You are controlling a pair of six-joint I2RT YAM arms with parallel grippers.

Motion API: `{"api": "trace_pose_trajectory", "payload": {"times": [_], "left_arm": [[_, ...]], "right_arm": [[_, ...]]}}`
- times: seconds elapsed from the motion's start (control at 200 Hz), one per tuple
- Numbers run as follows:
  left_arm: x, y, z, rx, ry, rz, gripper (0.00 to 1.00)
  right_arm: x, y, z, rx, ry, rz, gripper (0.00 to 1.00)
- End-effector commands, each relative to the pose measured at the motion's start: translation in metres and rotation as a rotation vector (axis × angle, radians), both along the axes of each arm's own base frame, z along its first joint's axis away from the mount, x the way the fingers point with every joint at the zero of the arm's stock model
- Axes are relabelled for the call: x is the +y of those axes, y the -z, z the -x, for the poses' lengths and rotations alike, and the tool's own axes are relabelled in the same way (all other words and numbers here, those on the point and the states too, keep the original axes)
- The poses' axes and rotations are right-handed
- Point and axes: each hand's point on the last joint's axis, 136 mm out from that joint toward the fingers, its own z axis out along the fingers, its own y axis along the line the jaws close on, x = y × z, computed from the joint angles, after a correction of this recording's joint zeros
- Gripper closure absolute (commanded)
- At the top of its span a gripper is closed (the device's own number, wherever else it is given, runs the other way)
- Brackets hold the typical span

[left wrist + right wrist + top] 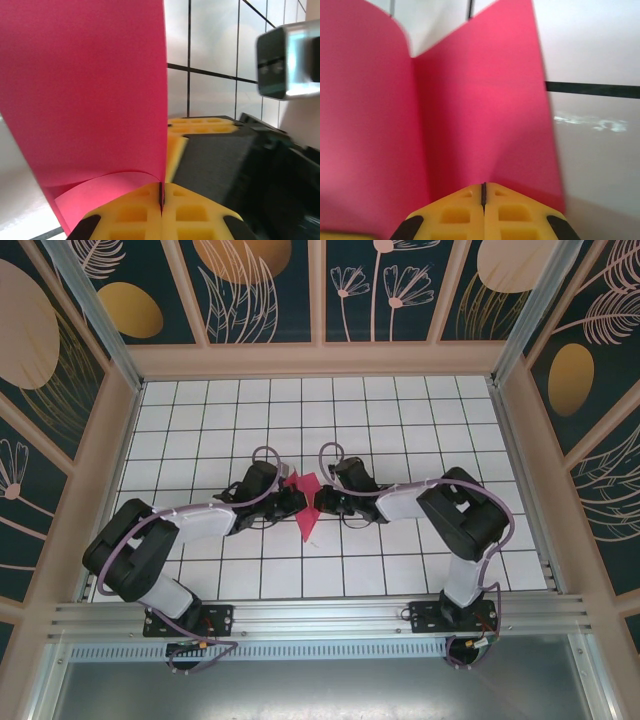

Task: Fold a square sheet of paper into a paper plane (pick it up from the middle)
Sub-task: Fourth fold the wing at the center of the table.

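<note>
Both pincers are pinched flat on the red paper sheet (306, 512), mid-table.

Top view: left pincer (298, 498) and right pincer (319, 500) come in from opposite sides and meet tip to tip near the centre of the white tiled table (400, 420), sheet between them. The sheet is folded up, not lying flat. It reads as a narrow red shape, wider at the far end, tapering to a point toward the arm bases. Can't tell whether that point touches the tiles.

Left wrist view: left pincer (161, 202) has its yellow pads (130, 215) pressed together with no gap, and the sheet's (85, 90) edge runs into the seam. The paper stands as a tall panel left of the seam, with a small curled flap at its foot just above the pads. Just beside it on the right is the right pincer (192, 127), a yellow pad on a black body.

Right wrist view: right pincer (483, 192) is fully closed too, pads (515, 215) meeting on a thin dark line, sheet (480, 110) rising straight out of it. Two red panels meet at a vertical crease left of centre, and the left panel curves at the top. Blurred tiles and one dark grid line sit behind on the right.
</note>
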Motion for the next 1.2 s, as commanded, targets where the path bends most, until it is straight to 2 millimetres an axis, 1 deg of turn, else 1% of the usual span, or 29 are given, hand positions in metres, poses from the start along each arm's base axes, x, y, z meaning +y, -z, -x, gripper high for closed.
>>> {"api": "trace_pose_trajectory", "payload": {"times": [0.0,0.145,0.215,0.25,0.32,0.38,0.495,0.595,0.62,0.676,0.786,0.941,0.986,1.056,1.196], "left_arm": [[-0.005,-0.007,0.002,-0.038,0.082,0.055,1.0],[-0.005,-0.003,0.003,-0.049,0.146,0.063,1.0],[0.001,0.002,0.0,-0.046,0.152,0.036,1.0],[0.002,0.001,-0.003,-0.058,0.144,0.046,1.0],[-0.002,-0.004,-0.004,-0.073,0.167,0.082,1.0],[-0.004,-0.003,-0.004,-0.07,0.181,0.084,1.0],[-0.005,-0.001,-0.004,-0.05,0.172,0.105,1.0],[-0.005,-0.003,-0.004,-0.05,0.148,0.128,1.0],[-0.006,-0.005,-0.005,-0.051,0.144,0.137,1.0],[-0.006,-0.007,-0.005,-0.053,0.142,0.145,1.0],[-0.007,-0.008,-0.007,-0.045,0.132,0.152,1.0],[-0.006,-0.008,-0.007,-0.026,0.113,0.152,1.0],[-0.006,-0.009,-0.007,-0.023,0.114,0.154,1.0],[-0.006,-0.01,-0.007,-0.02,0.109,0.156,1.0],[-0.005,-0.012,-0.008,-0.018,0.096,0.159,1.0]], "right_arm": [[-0.012,0.013,-0.005,0.011,0.003,0.092,0.95],[-0.016,0.017,-0.005,-0.002,-0.017,0.144,0.95],[-0.018,0.019,-0.007,-0.003,-0.027,0.171,0.95],[-0.018,0.02,-0.006,-0.003,-0.034,0.177,0.95],[-0.017,0.018,-0.007,-0.004,-0.039,0.166,0.95],[-0.014,0.009,-0.009,-0.023,-0.051,0.141,0.92],[-0.008,-0.025,-0.011,-0.107,-0.057,0.062,0.85],[-0.011,-0.042,-0.005,-0.153,-0.06,0.027,0.79],[-0.013,-0.044,-0.003,-0.16,-0.058,0.023,0.78],[-0.016,-0.045,0.004,-0.169,-0.055,0.021,0.76],[-0.011,-0.05,0.021,-0.218,-0.102,0.024,0.73],[-0.01,-0.044,0.038,-0.299,-0.105,0.056,0.7],[-0.009,-0.042,0.04,-0.328,-0.093,0.066,0.69],[-0.003,-0.043,0.043,-0.366,-0.105,0.071,0.68],[0.001,-0.042,0.04,-0.409,-0.08,0.074,0.68]]}}
